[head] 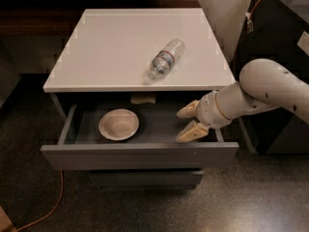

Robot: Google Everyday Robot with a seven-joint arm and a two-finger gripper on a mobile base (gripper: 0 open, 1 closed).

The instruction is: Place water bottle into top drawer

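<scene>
The top drawer is open, so I judge the step in hand to be fetching the water bottle. It lies on its side on the white table, near the front edge, at 11 o'clock from the tool. The tool hangs over the drawer's right end with its fingers half open and closing, and holds nothing; whether the lower finger touches the drawer front I cannot tell. Once shut, it must lift clear of the table edge, then reopen and close across the bottle's round body, which may roll. A bowl sits at 9 o'clock from the tool, with bare drawer floor between them.
</scene>
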